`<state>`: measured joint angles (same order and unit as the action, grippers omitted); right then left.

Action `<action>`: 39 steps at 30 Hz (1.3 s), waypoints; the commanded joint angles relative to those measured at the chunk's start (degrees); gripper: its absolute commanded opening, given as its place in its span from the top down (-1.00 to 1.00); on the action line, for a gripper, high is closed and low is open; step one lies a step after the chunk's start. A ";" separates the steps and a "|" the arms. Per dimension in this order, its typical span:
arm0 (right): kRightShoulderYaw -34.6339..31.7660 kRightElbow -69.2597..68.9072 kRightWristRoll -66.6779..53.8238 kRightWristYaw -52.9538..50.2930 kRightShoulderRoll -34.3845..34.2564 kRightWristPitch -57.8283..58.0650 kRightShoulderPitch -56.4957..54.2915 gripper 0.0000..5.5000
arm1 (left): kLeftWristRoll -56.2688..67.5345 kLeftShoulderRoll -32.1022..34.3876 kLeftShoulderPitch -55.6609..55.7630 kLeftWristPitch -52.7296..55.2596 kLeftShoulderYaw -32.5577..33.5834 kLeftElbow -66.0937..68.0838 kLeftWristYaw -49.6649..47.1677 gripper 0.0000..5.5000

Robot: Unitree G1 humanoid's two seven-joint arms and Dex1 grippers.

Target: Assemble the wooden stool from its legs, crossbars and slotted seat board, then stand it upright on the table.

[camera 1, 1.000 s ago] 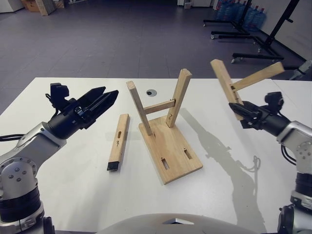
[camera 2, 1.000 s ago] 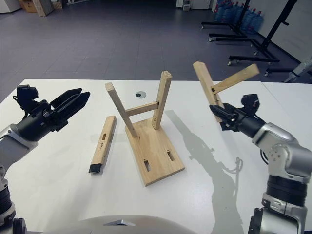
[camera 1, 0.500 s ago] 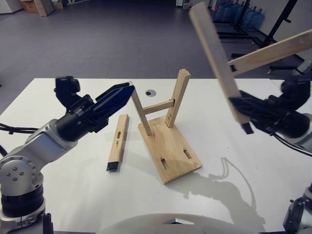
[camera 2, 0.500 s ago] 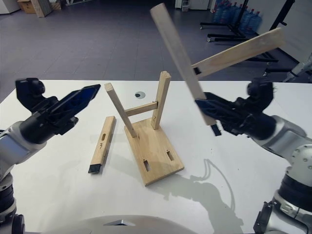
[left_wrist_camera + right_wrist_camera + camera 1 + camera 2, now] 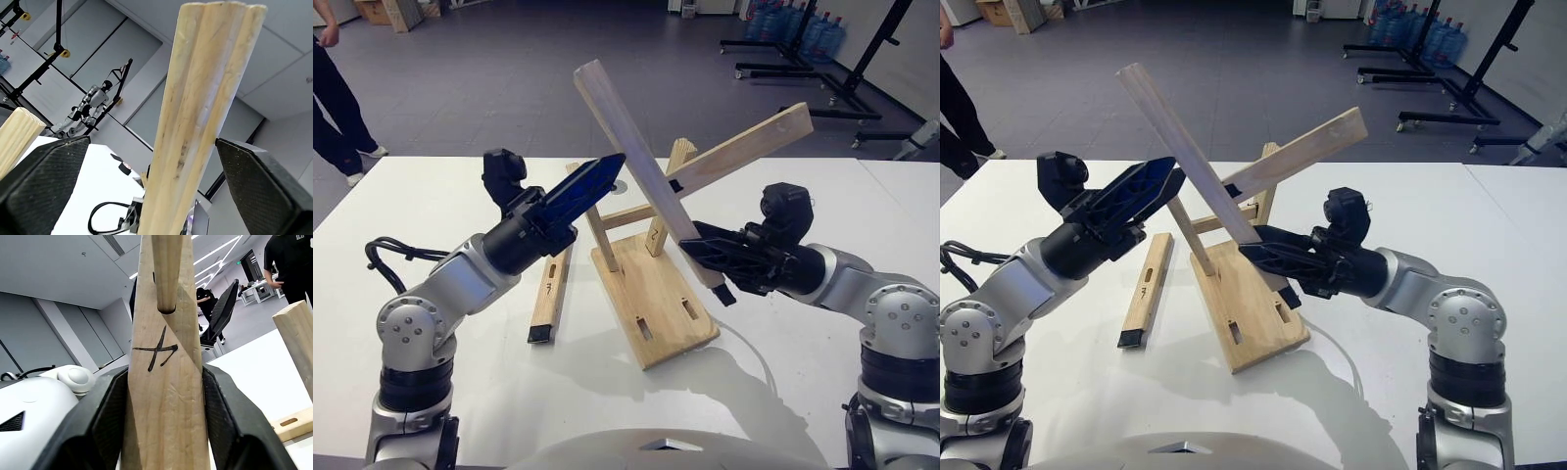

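Note:
A slotted seat board [image 5: 656,294] lies flat at the table's middle, with two legs [image 5: 658,233] and a crossbar [image 5: 628,215] standing in its far end. My right gripper [image 5: 698,251] is shut on the lower end of a second leg [image 5: 626,127], held tilted above the board. A crossbar [image 5: 744,147] sticks out of this leg to the right. My left gripper [image 5: 607,168] is open, its fingers either side of the leg's upper part [image 5: 195,98] with gaps. A loose leg [image 5: 551,282] lies on the table left of the board.
The shadow of a thin cable [image 5: 759,357] loops on the white table [image 5: 803,392] to the right of the board. Beyond the far edge is grey floor, with black stands [image 5: 822,73] and water bottles [image 5: 793,20] at the back right.
My right arm has swung the leg with its crossbar leftward, from the right side to above the seat board. My left gripper has moved up and right to straddle that leg.

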<state>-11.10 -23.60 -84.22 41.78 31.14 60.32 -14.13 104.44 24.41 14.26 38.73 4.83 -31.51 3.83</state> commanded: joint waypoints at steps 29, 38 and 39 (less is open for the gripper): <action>6.46 -2.57 1.11 -4.79 -3.17 -3.95 0.87 0.25 | 2.89 -0.34 4.87 -1.94 -2.17 -0.75 -4.64 -0.71; 6.83 -2.36 0.21 -5.44 -3.61 -4.16 0.51 0.25 | 1.58 -0.19 3.61 -0.85 -3.69 -0.64 -4.15 -0.22; 6.87 -2.45 0.14 -5.51 -3.63 -4.19 0.59 0.25 | 1.63 -0.19 3.59 -0.89 -3.68 -0.60 -4.20 -0.17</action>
<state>-4.39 -25.46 -83.43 36.67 27.68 56.73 -13.14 106.38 23.58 18.08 37.22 1.60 -32.28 -0.21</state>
